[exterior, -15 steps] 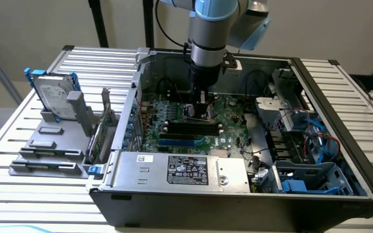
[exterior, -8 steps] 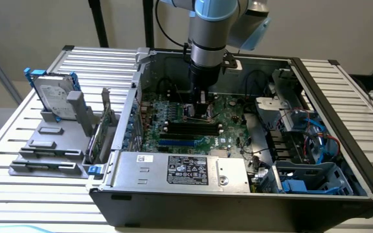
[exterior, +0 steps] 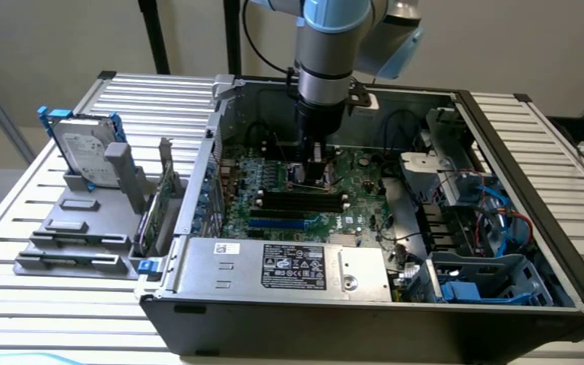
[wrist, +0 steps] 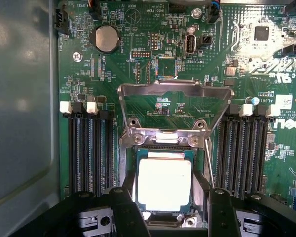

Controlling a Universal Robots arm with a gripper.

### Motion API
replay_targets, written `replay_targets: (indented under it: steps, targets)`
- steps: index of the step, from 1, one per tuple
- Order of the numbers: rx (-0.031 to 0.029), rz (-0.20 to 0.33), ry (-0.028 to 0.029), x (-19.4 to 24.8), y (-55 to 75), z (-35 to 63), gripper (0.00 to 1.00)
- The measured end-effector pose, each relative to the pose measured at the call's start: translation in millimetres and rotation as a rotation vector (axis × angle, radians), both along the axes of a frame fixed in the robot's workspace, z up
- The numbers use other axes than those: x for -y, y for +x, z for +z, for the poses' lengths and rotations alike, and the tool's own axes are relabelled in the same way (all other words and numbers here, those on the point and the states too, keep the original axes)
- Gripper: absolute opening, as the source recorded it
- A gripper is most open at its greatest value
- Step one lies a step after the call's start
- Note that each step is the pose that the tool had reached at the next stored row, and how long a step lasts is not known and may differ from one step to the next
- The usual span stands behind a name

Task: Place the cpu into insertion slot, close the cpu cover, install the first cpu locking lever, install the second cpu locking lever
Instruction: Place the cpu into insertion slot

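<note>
A slatted metal table point(exterior: 64, 312) carries the open computer case point(exterior: 373, 327), and I see my one arm point(exterior: 325, 68) pointing straight down at the exterior view's centre. The gripper point(wrist: 170, 193) has its two fingers point(wrist: 122, 207) spread, straddling the single cpu point(wrist: 164, 185), which lies in the insertion slot point(wrist: 164, 146). The one cpu cover point(wrist: 175, 90) stands raised.

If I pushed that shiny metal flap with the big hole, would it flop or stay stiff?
The silvery metal cover plate would probably stay stiff: it stands open by itself. It looks hinged beside the square black socket, so a push would likely swing it over the tan square chip, not slide it. Thin, with a big window, it is probably light.
</note>
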State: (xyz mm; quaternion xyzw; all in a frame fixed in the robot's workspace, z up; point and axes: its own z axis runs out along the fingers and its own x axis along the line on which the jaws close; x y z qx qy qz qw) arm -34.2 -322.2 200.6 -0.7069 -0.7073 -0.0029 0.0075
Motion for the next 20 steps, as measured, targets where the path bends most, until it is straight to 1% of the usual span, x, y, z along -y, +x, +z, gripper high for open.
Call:
replay_targets:
  steps: [3, 11, 20]
  targets:
    - [0.0008, 0.000, -0.0013, 0.0, -1.0, -0.2, 0.54]
    - [0.0060, 0.002, -0.0029, 0.0, -1.2, -1.0, 0.54]
    - [0.0070, 0.002, -0.0038, 0.0, -2.3, -1.7, 0.54]
